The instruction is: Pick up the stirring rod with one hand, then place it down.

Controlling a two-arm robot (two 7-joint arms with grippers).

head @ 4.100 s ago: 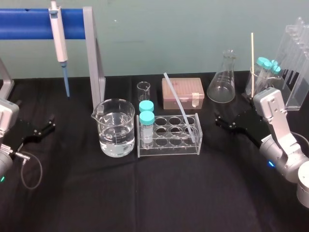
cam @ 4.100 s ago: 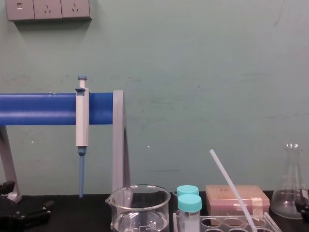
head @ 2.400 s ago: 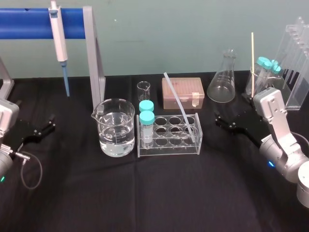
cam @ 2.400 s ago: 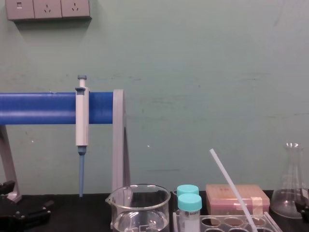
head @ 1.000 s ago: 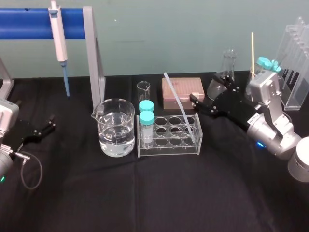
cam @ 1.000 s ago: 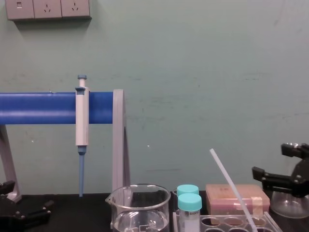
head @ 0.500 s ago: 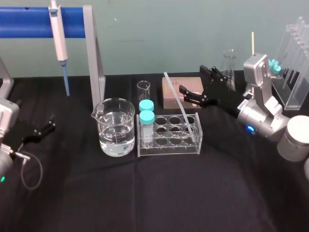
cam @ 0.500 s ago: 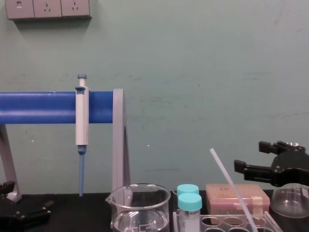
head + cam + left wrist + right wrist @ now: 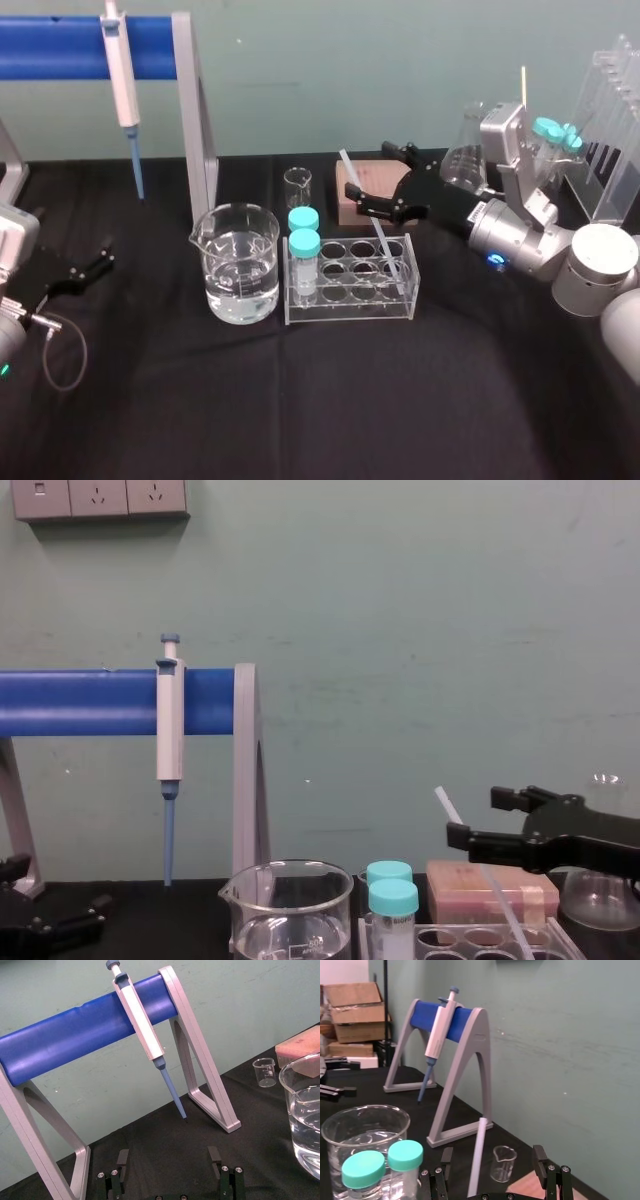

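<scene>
Now closer than before, right hand wide open astride the stirring rod, empty; left hand parked.

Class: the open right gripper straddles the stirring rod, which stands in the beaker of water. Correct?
No: the stirring rod stands in the tube rack, not the beaker, as the head view shows. The right gripper is open around it.

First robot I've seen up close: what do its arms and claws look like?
Rounded silver-grey arm segments end in black two-fingered claws: left claw, right claw. A thin cable loops off the left arm; a blue light dots the right arm.
</scene>
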